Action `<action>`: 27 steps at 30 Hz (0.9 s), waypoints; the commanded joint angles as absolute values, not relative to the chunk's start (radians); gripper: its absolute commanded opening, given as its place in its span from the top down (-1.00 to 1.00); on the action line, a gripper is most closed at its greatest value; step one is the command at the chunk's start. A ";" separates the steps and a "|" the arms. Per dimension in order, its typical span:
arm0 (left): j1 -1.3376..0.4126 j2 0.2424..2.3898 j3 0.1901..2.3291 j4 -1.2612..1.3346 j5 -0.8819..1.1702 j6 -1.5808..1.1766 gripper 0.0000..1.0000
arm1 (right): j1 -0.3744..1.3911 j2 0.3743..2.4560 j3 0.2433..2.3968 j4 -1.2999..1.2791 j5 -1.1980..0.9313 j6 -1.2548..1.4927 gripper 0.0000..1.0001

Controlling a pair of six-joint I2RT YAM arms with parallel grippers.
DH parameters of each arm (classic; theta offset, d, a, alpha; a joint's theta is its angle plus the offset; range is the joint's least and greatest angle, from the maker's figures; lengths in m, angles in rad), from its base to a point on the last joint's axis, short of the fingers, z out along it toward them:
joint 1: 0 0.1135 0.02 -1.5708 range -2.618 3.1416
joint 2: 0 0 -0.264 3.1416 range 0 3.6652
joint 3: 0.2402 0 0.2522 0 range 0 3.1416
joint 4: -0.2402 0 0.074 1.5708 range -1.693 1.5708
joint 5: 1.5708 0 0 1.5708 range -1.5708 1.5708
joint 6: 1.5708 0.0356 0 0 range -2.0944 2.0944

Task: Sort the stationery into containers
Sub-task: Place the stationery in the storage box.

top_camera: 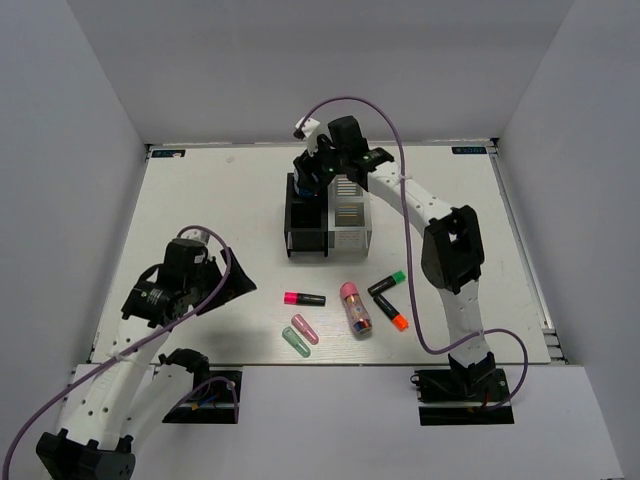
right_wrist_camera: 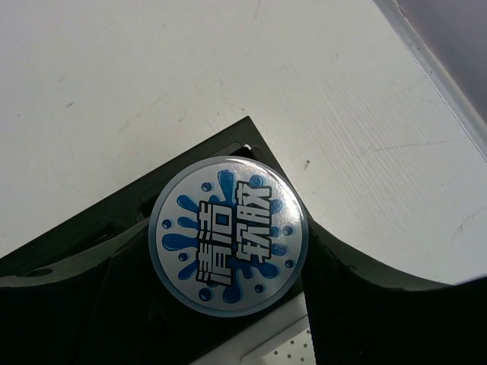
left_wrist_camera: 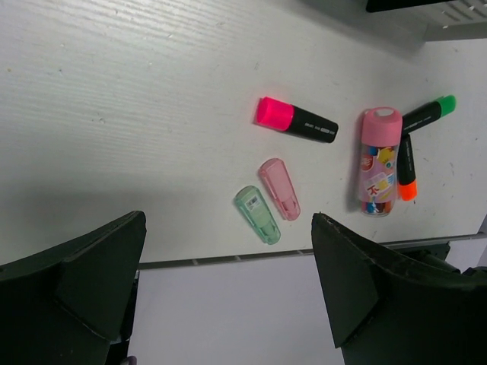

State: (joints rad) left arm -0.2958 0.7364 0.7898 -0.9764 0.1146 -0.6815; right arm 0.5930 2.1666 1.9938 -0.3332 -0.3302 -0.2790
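The right jaws stand partly open and are clamped on the blue round roll [right_wrist_camera: 228, 236], one dark finger pressed to each side of its silver face with the blue splash label. They hold it at the far end of the black box [top_camera: 305, 235], over one corner of it; whether the roll touches the box I cannot tell from here. The white box [top_camera: 350, 225] sits touching the black one on its right. The left jaws are spread as wide as they go and grip nothing, hanging above the near left part of the worktop [top_camera: 200, 200]. Ahead of them the other pieces lie loose near the front edge: the pink-capped marker [top_camera: 304, 298], the pink capsule [top_camera: 305, 329] and the green capsule [top_camera: 296, 341] side by side just below it, then the pink tube [top_camera: 356, 308]. Beside that are the green-capped marker [top_camera: 385, 283] and the orange-capped marker [top_camera: 391, 312], their black ends meeting in a V. The worktop is pale white board, boxed in on three sides by plain grey-white walls [top_camera: 300, 60].
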 commanded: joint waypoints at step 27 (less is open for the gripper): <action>-0.616 0.894 0.776 -0.844 -0.027 -0.718 0.59 | 0.623 2.028 1.918 -0.388 -0.259 -0.367 -0.59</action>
State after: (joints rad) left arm -0.5579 0.8856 0.7273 -0.8818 0.0490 -0.7158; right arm 0.6224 2.1223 1.9419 -0.3779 -0.2596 -0.3759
